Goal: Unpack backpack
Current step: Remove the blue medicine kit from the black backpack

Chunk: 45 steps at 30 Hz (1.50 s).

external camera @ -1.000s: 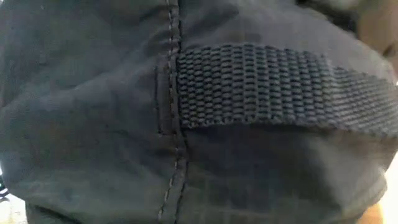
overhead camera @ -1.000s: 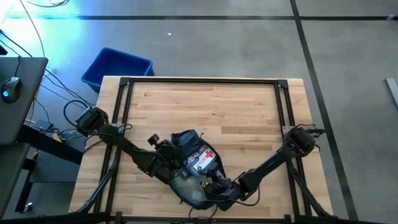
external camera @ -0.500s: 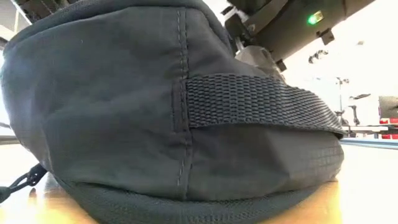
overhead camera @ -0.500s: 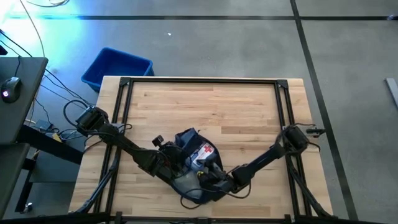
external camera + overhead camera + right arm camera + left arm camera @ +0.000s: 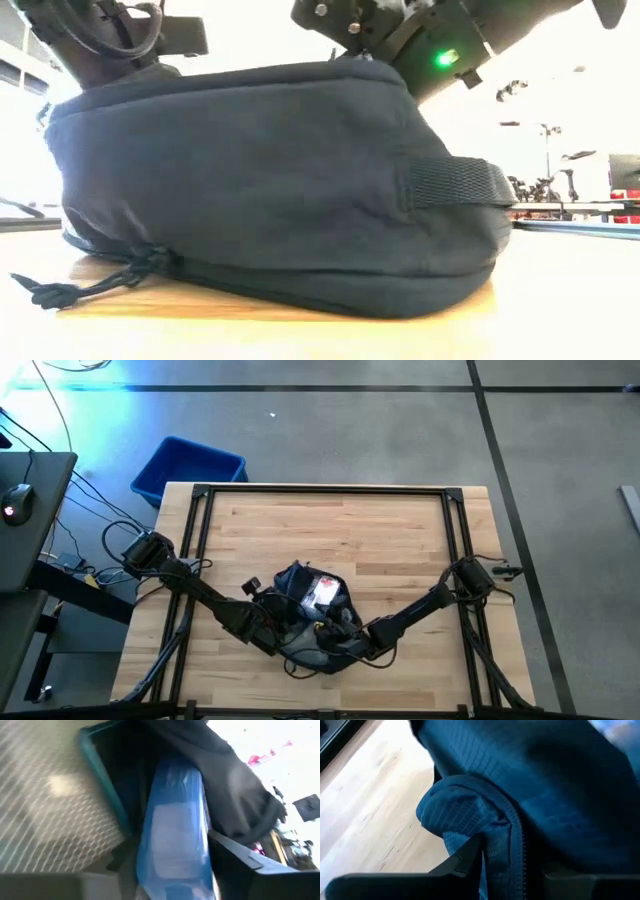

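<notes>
Slumping dark navy backpack (image 5: 300, 630) | left fingers (image 5: 465, 860) clenched on its zippered edge | right fingers (image 5: 235, 852) grasping blue pouch (image 5: 172, 835)

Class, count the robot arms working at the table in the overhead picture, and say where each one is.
2. The left arm reaches in from the table's left edge to the backpack; the right arm reaches in from the right edge to the same bag. No others show.

backpack (image 5: 305, 622) on table (image 5: 390, 540) — between arms
</notes>
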Tool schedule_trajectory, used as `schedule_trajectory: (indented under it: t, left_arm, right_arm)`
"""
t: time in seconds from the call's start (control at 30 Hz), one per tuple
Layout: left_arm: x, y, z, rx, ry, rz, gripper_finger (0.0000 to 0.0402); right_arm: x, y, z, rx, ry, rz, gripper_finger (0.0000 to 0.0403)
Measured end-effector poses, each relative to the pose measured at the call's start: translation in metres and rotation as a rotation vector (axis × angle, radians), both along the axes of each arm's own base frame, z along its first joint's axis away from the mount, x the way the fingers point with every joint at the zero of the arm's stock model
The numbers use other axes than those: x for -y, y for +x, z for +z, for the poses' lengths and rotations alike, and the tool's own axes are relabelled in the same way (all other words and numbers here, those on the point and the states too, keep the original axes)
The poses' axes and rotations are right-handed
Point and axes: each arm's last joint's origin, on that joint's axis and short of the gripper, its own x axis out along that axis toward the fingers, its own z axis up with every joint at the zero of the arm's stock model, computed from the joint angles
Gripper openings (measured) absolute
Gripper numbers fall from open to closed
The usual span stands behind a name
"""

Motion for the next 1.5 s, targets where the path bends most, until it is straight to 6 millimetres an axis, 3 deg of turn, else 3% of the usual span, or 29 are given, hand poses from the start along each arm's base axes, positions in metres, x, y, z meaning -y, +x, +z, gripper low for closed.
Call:
schedule_trajectory:
  t: [0.3,0.63,0.8,0.93,1.1,1.37,1.5]
  left_arm:
    - [-0.005,-0.023,0.005,-0.057,0.053,0.134,0.0076]
    - [-0.008,-0.035,0.009,-0.050,0.099,0.229,0.0076]
    - [-0.008,-0.035,0.008,-0.043,0.097,0.228,0.0076]
    - [-0.008,-0.035,0.008,-0.041,0.096,0.229,0.0076]
    - [-0.007,-0.034,0.008,-0.032,0.090,0.228,0.0076]
    - [-0.007,-0.033,0.008,-0.024,0.086,0.228,0.0076]
    - [-0.007,-0.033,0.008,-0.024,0.085,0.228,0.0076]
  right_arm:
    - [-0.016,-0.010,0.009,0.020,-0.043,0.014,0.0142]
    - [-0.065,-0.056,0.065,0.078,-0.052,0.176,0.0142]
    - [-0.084,-0.081,0.089,0.111,-0.227,0.177,0.0142]
    - [-0.086,-0.095,0.103,0.119,-0.341,0.117,0.0142]
    - [-0.054,-0.096,0.093,0.068,-0.333,0.018,0.0142]
    - [0.054,-0.093,0.043,-0.108,-0.167,-0.330,0.0142]
    - [0.096,-0.092,0.014,-0.172,-0.061,-0.442,0.0142]
